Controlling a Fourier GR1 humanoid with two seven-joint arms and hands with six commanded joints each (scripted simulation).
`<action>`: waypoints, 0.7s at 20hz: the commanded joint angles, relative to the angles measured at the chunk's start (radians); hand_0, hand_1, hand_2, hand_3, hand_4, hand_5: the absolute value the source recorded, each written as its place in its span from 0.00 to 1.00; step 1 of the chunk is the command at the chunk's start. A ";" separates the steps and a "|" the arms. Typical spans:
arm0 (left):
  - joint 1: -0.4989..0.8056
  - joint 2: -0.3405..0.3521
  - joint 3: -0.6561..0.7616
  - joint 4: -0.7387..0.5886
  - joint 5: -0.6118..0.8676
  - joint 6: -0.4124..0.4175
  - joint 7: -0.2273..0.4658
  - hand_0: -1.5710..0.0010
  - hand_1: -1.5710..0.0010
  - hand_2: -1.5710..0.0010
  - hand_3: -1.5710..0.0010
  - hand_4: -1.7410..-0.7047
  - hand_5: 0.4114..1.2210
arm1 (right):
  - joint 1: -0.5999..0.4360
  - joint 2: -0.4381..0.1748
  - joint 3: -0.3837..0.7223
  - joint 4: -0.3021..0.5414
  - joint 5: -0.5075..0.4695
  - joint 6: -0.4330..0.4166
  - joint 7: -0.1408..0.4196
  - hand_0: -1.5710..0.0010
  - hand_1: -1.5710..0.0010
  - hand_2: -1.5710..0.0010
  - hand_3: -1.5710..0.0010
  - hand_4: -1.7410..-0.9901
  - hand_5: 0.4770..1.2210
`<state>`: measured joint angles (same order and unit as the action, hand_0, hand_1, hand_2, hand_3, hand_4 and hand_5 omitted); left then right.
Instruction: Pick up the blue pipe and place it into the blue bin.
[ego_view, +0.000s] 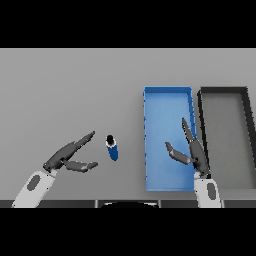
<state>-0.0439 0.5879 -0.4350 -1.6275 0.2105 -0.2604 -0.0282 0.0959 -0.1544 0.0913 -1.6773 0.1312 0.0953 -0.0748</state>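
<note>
A short blue pipe (112, 148) with a dark top end stands on the grey table, left of the blue bin (150, 107). My left hand (67, 155) is open just left of the pipe, fingers stretched toward it and thumb spread below, a small gap apart from it. My right hand (196, 150) is open over the right side of the blue bin, fingers pointing away from me and thumb out to the left. The bin holds nothing.
A black bin (248, 125) with a grey floor stands directly right of the blue bin, their long sides side by side. Bare grey table stretches to the left and far side.
</note>
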 joint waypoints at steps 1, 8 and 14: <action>-0.010 -0.026 -0.022 0.002 -0.014 0.006 0.018 1.00 1.00 1.00 1.00 0.51 0.10 | 0.005 0.002 0.002 -0.002 0.003 -0.002 0.004 1.00 1.00 1.00 1.00 0.60 0.23; -0.048 -0.164 -0.082 0.082 -0.121 0.080 -0.032 1.00 1.00 1.00 1.00 0.50 0.11 | 0.010 -0.003 -0.007 -0.008 -0.011 0.006 0.007 1.00 1.00 1.00 1.00 0.58 0.23; -0.123 -0.273 -0.100 0.201 -0.160 0.107 -0.052 1.00 1.00 1.00 1.00 0.53 0.10 | 0.025 -0.002 -0.001 -0.014 0.006 -0.001 0.022 1.00 1.00 1.00 1.00 0.56 0.24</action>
<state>-0.1678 0.3144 -0.5352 -1.4265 0.0504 -0.1530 -0.0758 0.1206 -0.1566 0.0905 -1.6909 0.1368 0.0939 -0.0539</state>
